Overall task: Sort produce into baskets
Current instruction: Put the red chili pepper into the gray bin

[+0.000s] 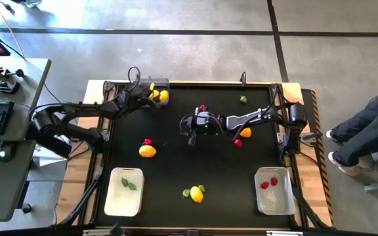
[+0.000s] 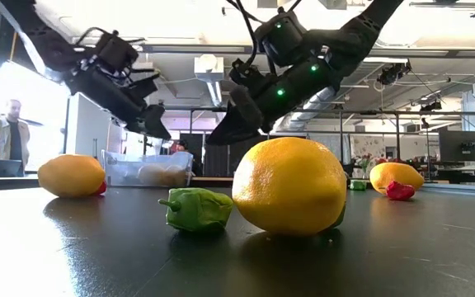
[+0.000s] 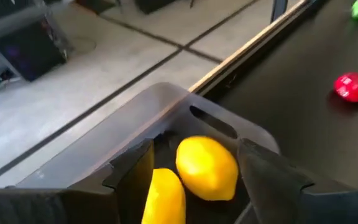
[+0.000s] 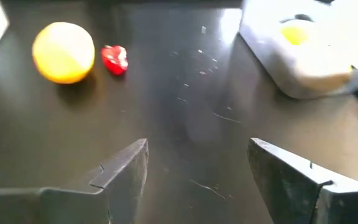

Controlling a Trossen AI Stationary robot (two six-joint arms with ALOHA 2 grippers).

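Baskets sit at three corners of the black table point(image 1: 176, 164). The dark grey basket point(image 1: 151, 87) at the far left corner holds two yellow fruits point(image 3: 207, 168), lying touching each other against its wall. The left gripper point(image 1: 138, 98) hangs directly over this basket with its jaws standing wide and nothing between them. The white basket point(image 1: 124, 191) at the near left corner holds two small green pieces point(image 1: 130, 185). The other white basket point(image 1: 273, 191), at the near right corner, holds two red pieces point(image 1: 269, 183).

The right gripper point(image 1: 192, 124) hovers over the middle of the table, jaws wide apart and empty above bare tabletop. Loose produce remains on the table: an orange fruit point(image 1: 147, 151) with a red piece touching it left of centre, a yellow fruit point(image 1: 197, 194) between two green pieces at the near edge, another orange fruit point(image 1: 245, 132) with a red piece by the right arm, and a green piece point(image 1: 243, 99) near the far edge.
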